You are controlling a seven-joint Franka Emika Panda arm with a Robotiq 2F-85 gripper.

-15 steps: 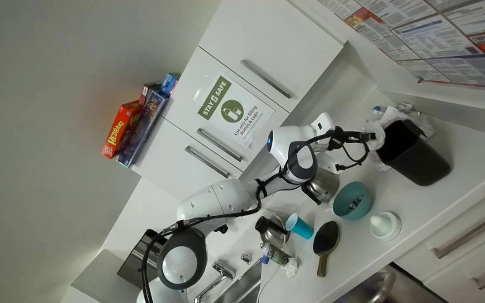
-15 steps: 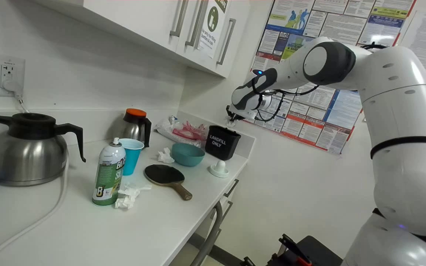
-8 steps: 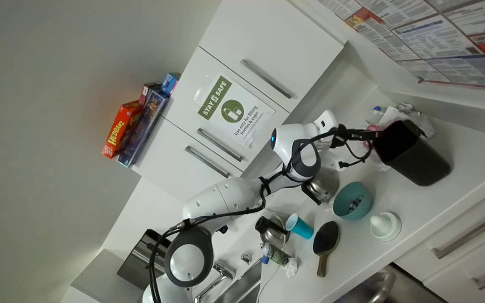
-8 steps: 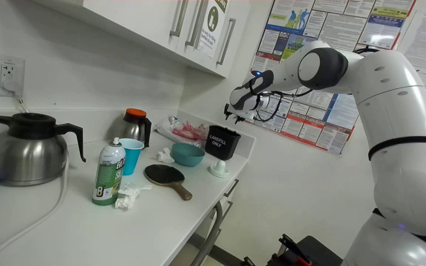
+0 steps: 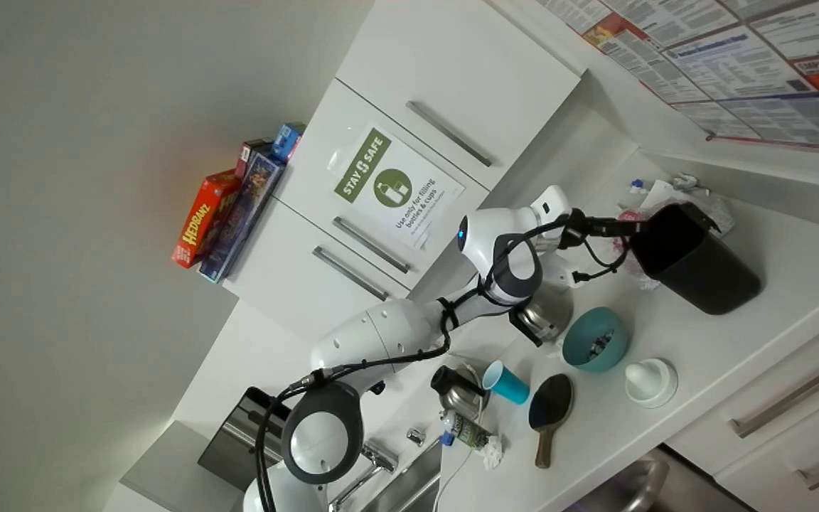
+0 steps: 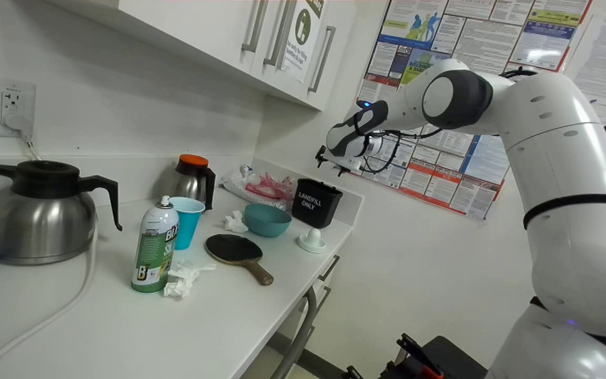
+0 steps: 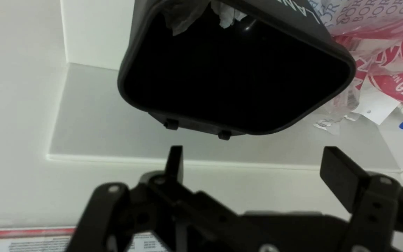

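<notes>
Jaws stand wide apart on the gripper [image 7: 254, 154]. In an exterior view it hangs above a black bin [image 6: 316, 204] lettered LANDFILL ONLY, which stands upright just past six o'clock from it, on the white counter [image 6: 177, 337]. From the bin, a white domed piece [image 6: 313, 241] lies at six o'clock, nearer the counter's edge, a teal bowl [image 6: 267, 221] sits between eight and nine, and a table-tennis paddle [image 6: 235, 250] lies farther off at eight. Crumpled white paper [image 6: 235, 222] rests at nine o'clock from the bowl, and a steel jug [image 6: 187, 184] with an orange lid stands at ten. In the wrist view the bin's dark mouth opens at twelve o'clock from the gripper, with a gap between the two; pale scraps [image 7: 226, 15] show just inside its rim, at twelve and about eleven. A clear plastic bag [image 7: 401, 52] with red print sits close beside the bin at three o'clock.
</notes>
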